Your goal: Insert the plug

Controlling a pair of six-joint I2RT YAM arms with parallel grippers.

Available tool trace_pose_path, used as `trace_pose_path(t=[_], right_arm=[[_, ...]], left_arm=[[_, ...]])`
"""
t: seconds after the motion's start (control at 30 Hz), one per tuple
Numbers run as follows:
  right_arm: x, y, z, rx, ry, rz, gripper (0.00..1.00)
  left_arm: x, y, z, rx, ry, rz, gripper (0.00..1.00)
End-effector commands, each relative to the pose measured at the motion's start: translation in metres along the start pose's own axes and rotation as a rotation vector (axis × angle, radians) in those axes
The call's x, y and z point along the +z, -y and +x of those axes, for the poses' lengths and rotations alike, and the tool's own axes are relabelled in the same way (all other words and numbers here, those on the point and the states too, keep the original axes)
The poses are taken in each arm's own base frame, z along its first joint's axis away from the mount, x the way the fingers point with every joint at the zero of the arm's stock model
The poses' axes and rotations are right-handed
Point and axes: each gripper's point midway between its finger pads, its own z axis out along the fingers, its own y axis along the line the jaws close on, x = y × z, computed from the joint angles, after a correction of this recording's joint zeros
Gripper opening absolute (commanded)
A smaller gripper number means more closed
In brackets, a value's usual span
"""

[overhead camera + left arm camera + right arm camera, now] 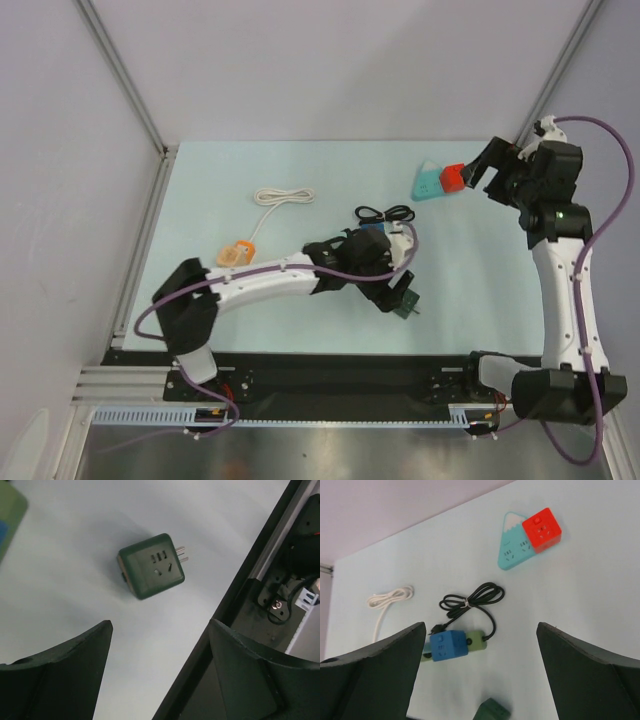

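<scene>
- Top view: the red plug cube (455, 178) sits right against the mountain socket (428, 183), far back on the table (210, 170). The right claw (488, 168) is high above the table.
- Left wrist: the left claw (160, 625) is spread wide and empty, over a dark green cube (151, 566).
- Right wrist: the right claw (481, 626) is spread wide, holding nothing.
</scene>
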Motion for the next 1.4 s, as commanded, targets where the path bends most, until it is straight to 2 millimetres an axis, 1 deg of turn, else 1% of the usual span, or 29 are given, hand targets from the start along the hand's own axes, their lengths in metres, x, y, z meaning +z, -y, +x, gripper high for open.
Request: trace_pose_path(t=[0.0, 0.07, 0.1, 0.17, 0.2, 0.3, 0.43, 0.53, 0.63, 0.67, 0.73, 0.77, 0.83, 0.87, 0.9, 0.93, 0.97, 1.0, 1.03, 1.07, 1.1, 1.13, 1.17, 1.2, 1.23, 1.27, 1.3, 1.33, 1.37], right_arm=[[-0.029, -0.022, -0.006, 0.094, 0.066, -0.118, 1.0], [-0.034, -0.027, -0.004, 0.097, 0.071, -0.148, 1.0], [-0.039, -0.028, -0.006, 0.093, 0.083, -0.155, 0.99], [-0.042, -0.026, -0.004, 0.092, 0.08, -0.151, 1.0], [-0.044, -0.025, -0.006, 0.081, 0.09, -0.151, 1.0], [-0.047, -0.017, -0.007, 0.075, 0.096, -0.138, 1.0], [-0.049, -0.015, -0.006, 0.075, 0.102, -0.136, 1.0], [-0.047, -0.016, -0.005, 0.076, 0.098, -0.145, 1.0], [-0.045, -0.015, -0.005, 0.074, 0.097, -0.145, 1.0], [-0.044, -0.016, -0.004, 0.074, 0.095, -0.15, 1.0], [-0.043, -0.02, -0.002, 0.065, 0.094, -0.182, 1.0], [-0.042, -0.021, -0.002, 0.063, 0.094, -0.189, 1.0], [-0.041, -0.025, -0.004, 0.056, 0.097, -0.218, 1.0], [-0.042, -0.028, -0.006, 0.054, 0.107, -0.228, 1.0], [-0.044, -0.032, -0.009, 0.043, 0.118, -0.25, 1.0], [-0.044, -0.035, -0.015, 0.027, 0.15, -0.273, 1.0], [-0.045, -0.038, -0.017, 0.015, 0.173, -0.29, 1.0], [-0.05, -0.042, -0.021, -0.001, 0.205, -0.312, 1.0], [-0.054, -0.048, -0.034, -0.036, 0.274, -0.345, 1.0], [-0.051, -0.047, -0.029, -0.043, 0.286, -0.355, 1.0], [-0.062, -0.057, -0.043, -0.09, 0.368, -0.403, 1.0], [-0.066, -0.061, -0.045, -0.135, 0.4, -0.434, 1.0], [-0.066, -0.065, -0.039, -0.168, 0.405, -0.469, 1.0], [-0.078, -0.08, -0.047, -0.245, 0.47, -0.555, 1.0], [-0.085, -0.086, -0.046, -0.294, 0.501, -0.596, 1.0], [-0.091, -0.092, -0.046, -0.354, 0.539, -0.629, 1.0], [-0.088, -0.092, -0.035, -0.381, 0.536, -0.663, 1.0], [-0.103, -0.101, -0.041, -0.432, 0.604, -0.697, 1.0], [-0.109, -0.105, -0.041, -0.454, 0.62, -0.724, 1.0]], left_arm=[[0.03, 0.016, -0.017, 0.017, 0.024, -0.017, 0.84], [0.044, 0.017, -0.015, 0.027, 0.008, -0.024, 0.85], [0.057, 0.015, -0.013, 0.029, -0.01, -0.033, 0.85], [0.069, 0.012, -0.005, 0.03, -0.052, -0.044, 0.84], [0.08, 0.009, -0.002, 0.028, -0.069, -0.057, 0.85], [0.092, 0.005, 0.002, 0.024, -0.09, -0.069, 0.84], [0.108, -0.005, 0.014, 0.021, -0.128, -0.107, 0.82], [0.11, -0.01, 0.02, 0.023, -0.152, -0.125, 0.79], [0.109, -0.012, 0.024, 0.033, -0.165, -0.133, 0.67], [0.107, -0.011, 0.024, 0.034, -0.169, -0.129, 0.52], [0.102, -0.006, 0.02, 0.03, -0.166, -0.106, 0.36], [0.097, 0.005, 0.019, 0.003, -0.173, -0.052, 0.19], [0.079, 0.017, 0.002, -0.047, -0.136, 0.029, 0.06], [0.072, 0.027, -0.012, -0.098, -0.088, 0.094, 0.0], [0.048, 0.038, -0.023, -0.142, -0.059, 0.201, 0.0], [0.036, 0.046, -0.032, -0.178, -0.033, 0.276, 0.0], [0.023, 0.054, -0.054, -0.239, 0.044, 0.353, 0.0], [0.006, 0.053, -0.054, -0.283, 0.048, 0.433, 0.0], [-0.021, 0.059, -0.074, -0.292, 0.118, 0.484, 0.0], [-0.04, 0.064, -0.094, -0.323, 0.188, 0.543, 0.0], [-0.054, 0.057, -0.094, -0.353, 0.196, 0.584, 0.0], [-0.081, 0.06, -0.107, -0.349, 0.251, 0.625, 0.01], [-0.101, 0.064, -0.121, -0.374, 0.299, 0.68, 0.0], [-0.112, 0.053, -0.122, -0.402, 0.325, 0.688, 0.0], [-0.128, 0.056, -0.126, -0.403, 0.348, 0.727, 0.0], [-0.16, 0.063, -0.141, -0.405, 0.419, 0.787, 0.01], [-0.171, 0.055, -0.143, -0.43, 0.45, 0.796, 0.0], [-0.184, 0.056, -0.146, -0.437, 0.475, 0.826, 0.01], [-0.215, 0.059, -0.157, -0.449, 0.541, 0.894, 0.0]])
